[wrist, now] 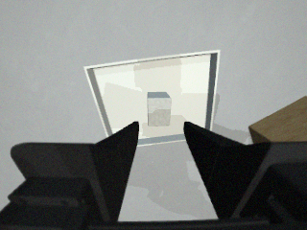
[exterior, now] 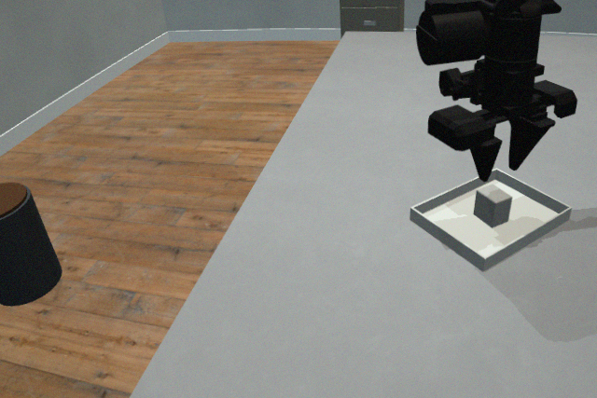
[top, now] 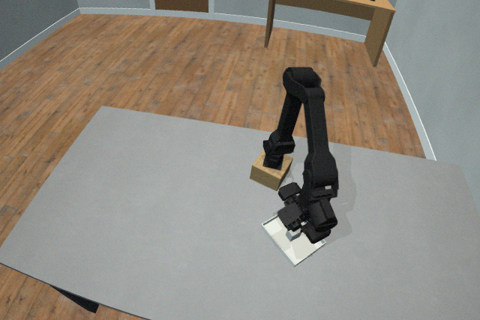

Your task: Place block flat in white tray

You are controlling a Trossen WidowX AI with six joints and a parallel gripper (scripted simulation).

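A small grey block (exterior: 492, 207) rests flat on the floor of the white tray, near its middle. It also shows in the wrist view (wrist: 158, 108) inside the tray (wrist: 155, 98). My gripper (exterior: 499, 170) hangs above the block, clear of it, with its fingers apart and nothing between them. In the wrist view the fingertips frame the block from above. In the top view the gripper (top: 300, 227) covers much of the tray (top: 293, 240).
The arm's base stands on a tan wooden box (top: 271, 171) behind the tray, also at the wrist view's right edge (wrist: 280, 126). A dark bin (exterior: 21, 246) stands on the floor to the left. A desk (top: 329, 7) is far off.
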